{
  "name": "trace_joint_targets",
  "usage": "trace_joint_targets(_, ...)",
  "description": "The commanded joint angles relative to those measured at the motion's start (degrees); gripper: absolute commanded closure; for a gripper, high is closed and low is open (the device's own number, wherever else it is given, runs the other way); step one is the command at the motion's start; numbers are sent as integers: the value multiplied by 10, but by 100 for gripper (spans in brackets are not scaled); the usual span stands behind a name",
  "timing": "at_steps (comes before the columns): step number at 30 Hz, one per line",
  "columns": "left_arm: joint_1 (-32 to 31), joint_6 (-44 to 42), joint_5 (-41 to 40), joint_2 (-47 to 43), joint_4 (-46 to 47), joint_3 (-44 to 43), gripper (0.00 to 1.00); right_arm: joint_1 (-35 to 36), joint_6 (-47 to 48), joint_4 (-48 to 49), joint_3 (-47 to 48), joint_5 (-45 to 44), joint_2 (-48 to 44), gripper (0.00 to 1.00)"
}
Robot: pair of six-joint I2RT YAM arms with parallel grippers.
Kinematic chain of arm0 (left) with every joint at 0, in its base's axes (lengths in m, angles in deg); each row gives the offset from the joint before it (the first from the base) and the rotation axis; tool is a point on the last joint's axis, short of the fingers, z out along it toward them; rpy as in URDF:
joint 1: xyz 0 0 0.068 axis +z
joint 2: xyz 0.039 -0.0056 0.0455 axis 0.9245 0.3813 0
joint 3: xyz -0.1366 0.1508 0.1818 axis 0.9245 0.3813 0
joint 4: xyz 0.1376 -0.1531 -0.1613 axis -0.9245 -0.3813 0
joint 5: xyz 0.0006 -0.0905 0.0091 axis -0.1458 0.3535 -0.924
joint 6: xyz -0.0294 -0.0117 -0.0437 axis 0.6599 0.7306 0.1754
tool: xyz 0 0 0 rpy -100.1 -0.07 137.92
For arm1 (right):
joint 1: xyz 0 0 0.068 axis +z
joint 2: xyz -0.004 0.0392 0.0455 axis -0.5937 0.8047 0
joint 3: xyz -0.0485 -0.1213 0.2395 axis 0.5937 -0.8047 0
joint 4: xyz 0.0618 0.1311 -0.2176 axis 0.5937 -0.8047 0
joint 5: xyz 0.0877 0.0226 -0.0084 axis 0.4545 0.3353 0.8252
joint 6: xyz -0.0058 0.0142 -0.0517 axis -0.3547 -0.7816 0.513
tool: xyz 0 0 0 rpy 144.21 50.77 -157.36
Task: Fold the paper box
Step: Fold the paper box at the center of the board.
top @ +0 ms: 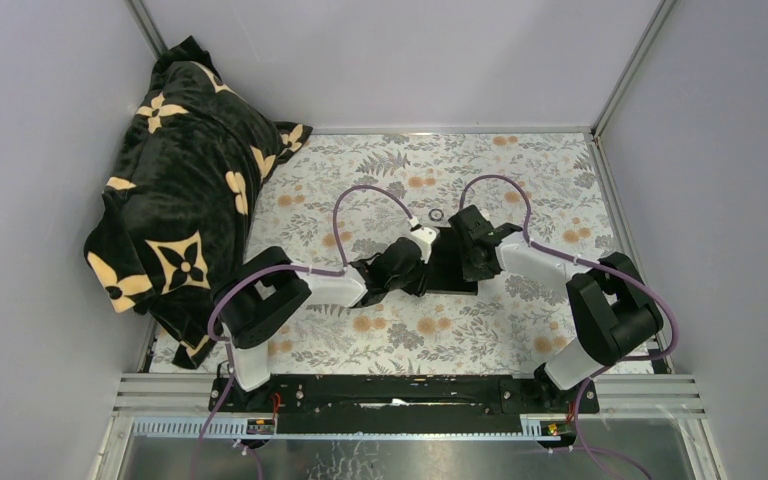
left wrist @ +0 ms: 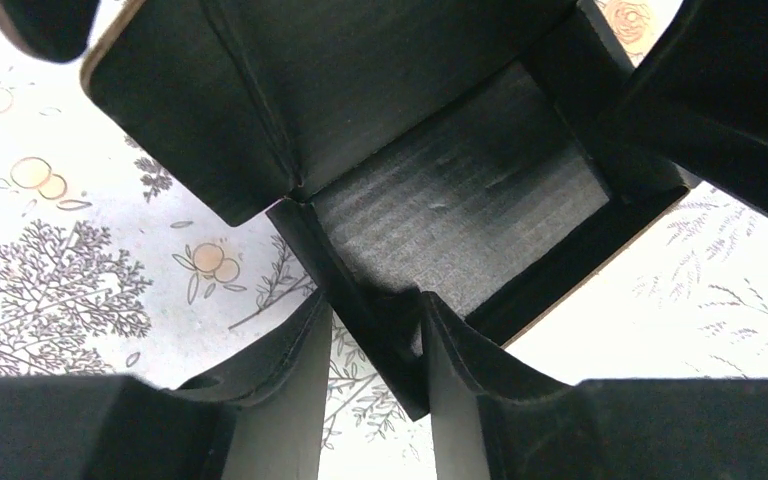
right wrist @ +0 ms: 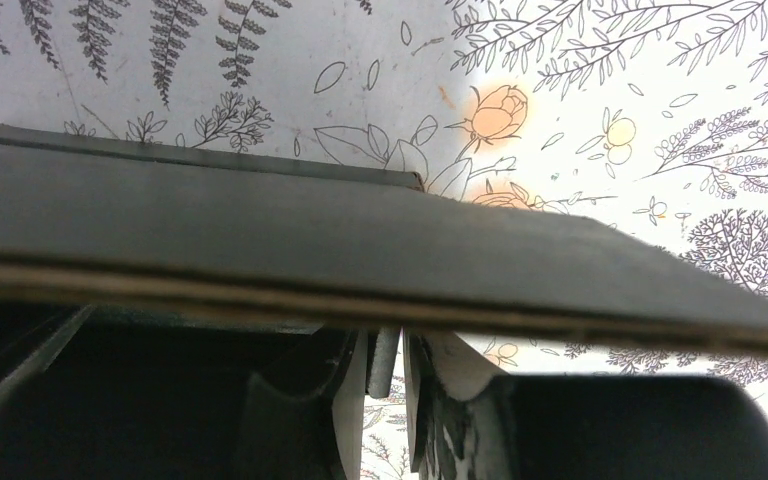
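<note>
From above, a black blanket (top: 185, 190) with cream flowers is heaped against the far left corner, well apart from the work, and a small dark ring (top: 436, 214) lies on the flowered worktop (top: 460, 330) just behind the arms' meeting point. The box (top: 450, 275) sits near the middle of the worktop, with the left tool (top: 415, 250) over its left side and the right tool (top: 472, 248) over its right. Both tools and the card are black, so from here the box's outline is mostly lost under them. In the left wrist view the box (left wrist: 460, 220) is open towards the camera, with its ribbed floor showing, walls partly raised around it and a flap spread out to the upper left. The left tool (left wrist: 375, 305) stands partly open astride the near wall, and the worktop shows between its fingers (left wrist: 280, 400) lower down. It does not look to be pinching the card. The top corners of this view are blocked by dark shapes I cannot identify. In the right wrist view a long panel of the box (right wrist: 360, 240) crosses the whole frame edge-on, just above the right tool (right wrist: 388, 345). The panel's pale cut edge faces the camera, and it hides whatever lies behind it. That tool's jaws are nearly together, with only a narrow slit between them. I cannot tell whether a sliver of card is caught there.
</note>
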Motion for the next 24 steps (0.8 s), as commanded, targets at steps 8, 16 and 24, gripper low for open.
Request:
trace_joint_targets(8, 14, 56, 102, -4, 58, 28, 56, 20, 14, -8, -15, 15, -1, 84)
trace_joint_targets(16, 16, 89, 122, 6, 76, 17, 55, 28, 6, -15, -9, 3, 6, 84)
trace_joint_targets(24, 18, 107, 141, -1, 98, 24, 55, 31, 5, -17, -7, -7, 7, 84)
